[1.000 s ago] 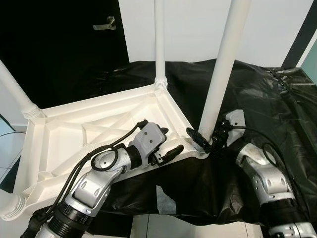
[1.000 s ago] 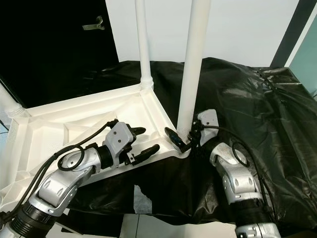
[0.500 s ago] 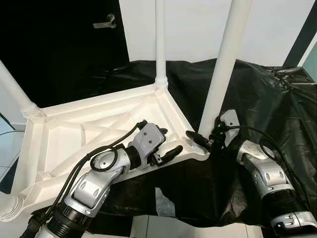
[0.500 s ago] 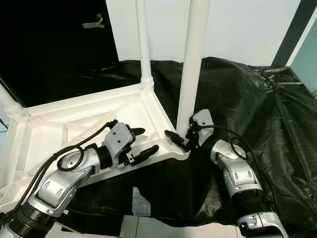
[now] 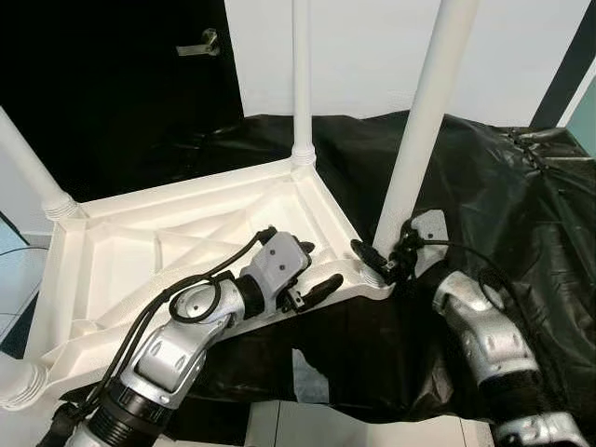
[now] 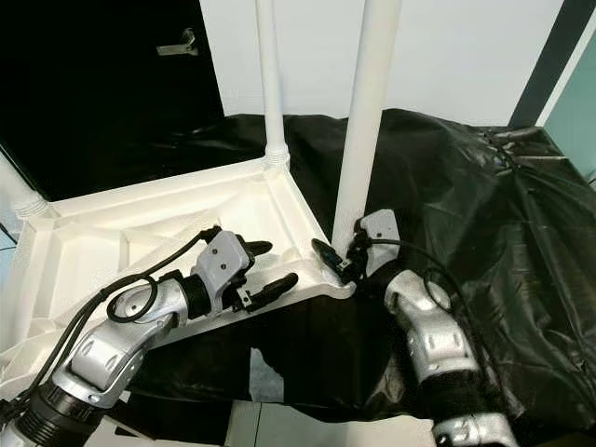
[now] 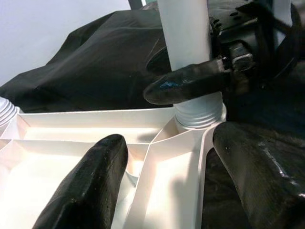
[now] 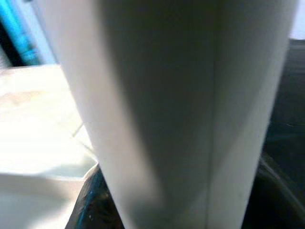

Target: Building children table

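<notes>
The white table top (image 5: 186, 247) is lying upside down on the black sheet (image 5: 503, 196), legs pointing up. Your right gripper (image 5: 380, 264) is clamped round the base of the near leg (image 5: 421, 126) at its corner socket. Your left gripper (image 5: 307, 270) sits wide apart, straddling the table top's rim just beside that corner.
</notes>
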Available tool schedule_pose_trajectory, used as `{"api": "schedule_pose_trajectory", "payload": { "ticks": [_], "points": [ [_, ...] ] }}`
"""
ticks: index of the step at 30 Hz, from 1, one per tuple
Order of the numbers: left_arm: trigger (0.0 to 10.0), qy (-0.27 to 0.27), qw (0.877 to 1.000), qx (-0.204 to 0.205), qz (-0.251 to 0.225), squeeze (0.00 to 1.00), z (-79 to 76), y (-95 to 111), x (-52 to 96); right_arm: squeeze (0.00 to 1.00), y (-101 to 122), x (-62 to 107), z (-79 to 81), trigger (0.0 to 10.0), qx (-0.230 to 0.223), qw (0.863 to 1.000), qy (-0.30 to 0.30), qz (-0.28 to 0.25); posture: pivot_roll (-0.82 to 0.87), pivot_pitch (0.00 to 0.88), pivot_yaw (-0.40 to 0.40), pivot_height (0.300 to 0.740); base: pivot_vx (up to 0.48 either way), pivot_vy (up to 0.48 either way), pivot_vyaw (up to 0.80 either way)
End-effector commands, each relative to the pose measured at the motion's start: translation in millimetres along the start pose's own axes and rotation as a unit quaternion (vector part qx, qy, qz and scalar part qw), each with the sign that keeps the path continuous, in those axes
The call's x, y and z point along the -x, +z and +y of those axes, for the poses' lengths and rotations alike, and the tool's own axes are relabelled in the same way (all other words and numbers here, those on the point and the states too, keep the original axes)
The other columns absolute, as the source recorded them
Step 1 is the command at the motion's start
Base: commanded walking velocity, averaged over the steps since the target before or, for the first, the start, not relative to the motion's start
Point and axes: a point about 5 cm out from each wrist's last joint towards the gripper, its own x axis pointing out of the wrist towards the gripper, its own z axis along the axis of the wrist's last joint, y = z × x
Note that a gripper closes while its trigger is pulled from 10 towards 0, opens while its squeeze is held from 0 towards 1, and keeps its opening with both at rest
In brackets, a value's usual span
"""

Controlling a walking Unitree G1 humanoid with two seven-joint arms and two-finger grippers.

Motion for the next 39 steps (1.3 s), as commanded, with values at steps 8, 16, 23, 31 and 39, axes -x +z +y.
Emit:
{"api": "schedule_pose_trajectory", "payload": {
  "ticks": [8,16,23,31,39],
  "points": [
    [10.0,-0.038,0.999,-0.009,0.002,0.0,-4.4,1,2.2,0.0,-16,6.4,0.3,10.0,-0.024,0.976,-0.21,0.05,0.05,0.0,0.011,0.74,0.0,0.0,0.0],
    [10.0,-0.036,0.999,-0.008,0.001,0.0,-3.8,1,1.7,0.0,-15,6.8,8.9,10.0,-0.034,0.964,-0.258,0.047,0.05,0.0,0.015,0.74,0.0,0.0,0.0],
    [10.0,-0.034,0.999,-0.011,0.001,0.0,-0.9,2,0.9,1.0,-6,7.2,6.3,10.0,-0.024,0.967,-0.251,0.028,0.04,0.0,0.019,0.74,0.0,0.0,0.0],
    [10.0,-0.032,0.999,-0.01,0.001,0.0,-0.5,2,1.1,1.0,2,12.1,0.3,10.0,-0.014,0.976,-0.216,0.006,0.04,0.0,0.02,0.74,0.0,0.0,0.0],
    [10.0,-0.029,1.0,-0.011,0.002,0.0,0.9,2,2.4,0.0,4,18.1,-4.3,10.0,-0.002,0.996,-0.086,0.0,0.04,0.0,0.029,0.74,0.0,0.0,0.0]
  ]
}}
